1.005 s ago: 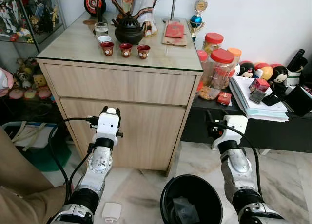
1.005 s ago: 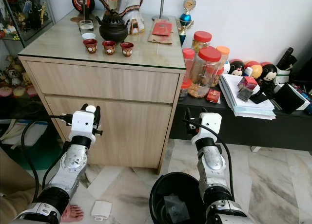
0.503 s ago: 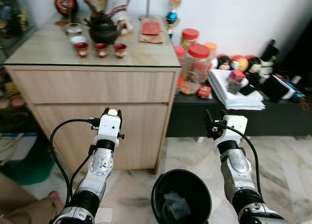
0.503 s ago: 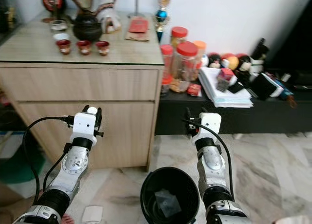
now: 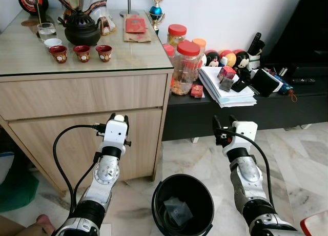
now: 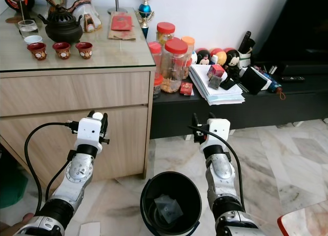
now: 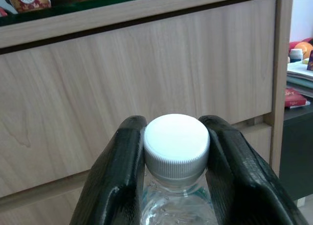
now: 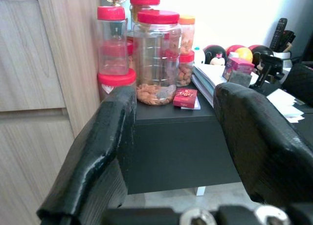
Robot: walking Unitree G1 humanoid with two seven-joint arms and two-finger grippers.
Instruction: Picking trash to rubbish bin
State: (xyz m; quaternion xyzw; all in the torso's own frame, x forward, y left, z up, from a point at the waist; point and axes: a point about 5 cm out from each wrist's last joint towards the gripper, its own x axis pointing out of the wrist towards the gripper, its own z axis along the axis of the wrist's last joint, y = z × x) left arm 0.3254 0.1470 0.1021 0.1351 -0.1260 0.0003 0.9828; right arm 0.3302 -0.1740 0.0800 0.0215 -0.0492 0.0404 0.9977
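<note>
1. The left gripper (image 5: pixel 118 117) is clamped on a clear plastic bottle (image 7: pixel 176 205), fingers (image 7: pixel 120 176) pinching it just below the white cap (image 7: pixel 176 139). It is raised in front of the wooden cabinet (image 5: pixel 102 92).
2. The black bin (image 5: pixel 183 204) stands on the floor beside the cabinet, lower than the bottle and towards the robot's right, with some trash already inside.
3. To do this step well, carry the bottle across until it hangs over the bin's mouth, then let go; releasing too soon would probably drop it on the rim.
4. The right gripper (image 5: pixel 222 127) is spread wide and empty, raised off to the right of the bin.
</note>
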